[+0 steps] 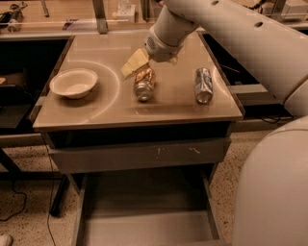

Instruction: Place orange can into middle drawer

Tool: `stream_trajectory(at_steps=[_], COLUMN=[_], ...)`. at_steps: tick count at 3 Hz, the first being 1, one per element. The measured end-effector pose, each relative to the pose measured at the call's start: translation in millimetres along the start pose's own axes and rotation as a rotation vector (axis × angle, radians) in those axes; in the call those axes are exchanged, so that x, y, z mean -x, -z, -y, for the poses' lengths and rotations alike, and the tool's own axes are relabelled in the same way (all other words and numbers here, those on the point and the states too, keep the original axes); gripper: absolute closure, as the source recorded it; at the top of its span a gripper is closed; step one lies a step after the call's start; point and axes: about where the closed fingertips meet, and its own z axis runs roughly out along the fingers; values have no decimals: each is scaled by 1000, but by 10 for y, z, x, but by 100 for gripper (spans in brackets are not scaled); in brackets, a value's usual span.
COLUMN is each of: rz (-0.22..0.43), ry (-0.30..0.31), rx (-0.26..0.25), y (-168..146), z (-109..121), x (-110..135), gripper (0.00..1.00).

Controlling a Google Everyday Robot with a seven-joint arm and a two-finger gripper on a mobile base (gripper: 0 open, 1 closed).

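Camera view: gripper (153,65) spread wide above orange can (144,83) on tabletop (110,108); middle drawer (144,229) open below.

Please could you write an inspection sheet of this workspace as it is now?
Surface: tan tabletop, smooth.
Job's things: orange can on its side, mid-table; middle drawer open below, nothing seen inside.
Clutter: white bowl at left; silver can on its side at right; scratched drawer shut.
Grippers: one gripper, low over the orange can's far end.
Cables: thin dark cable on the floor, left.
Surroundings: speckled floor; workbench behind.
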Motion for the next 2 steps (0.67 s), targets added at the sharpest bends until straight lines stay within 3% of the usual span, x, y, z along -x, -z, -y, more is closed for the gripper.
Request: stream_trajectory(at_steps=[2], rz=[-18], ry=[-25], rx=[-30], y=[-285], z=[6], x=[58], gripper=[0])
